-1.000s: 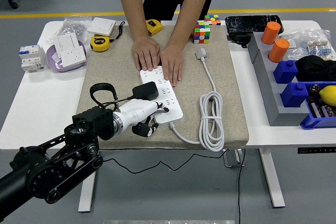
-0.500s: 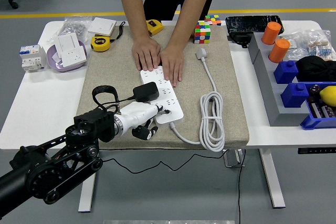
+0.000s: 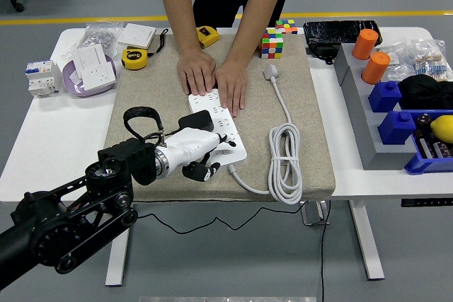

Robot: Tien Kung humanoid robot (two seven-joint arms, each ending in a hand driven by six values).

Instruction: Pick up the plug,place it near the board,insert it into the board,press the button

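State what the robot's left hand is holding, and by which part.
Nothing is clearly held. The left hand lies over the near end of the power strip, beside the black plug seated there; whether its fingers touch the plug cannot be told.

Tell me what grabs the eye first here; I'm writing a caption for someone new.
First, the robot's left hand, reaching in from the lower left onto the near end of the white power strip beside a black plug. Next, a person's two hands pressing flat on the strip's far end. A coiled white cable lies to the right on the beige mat.
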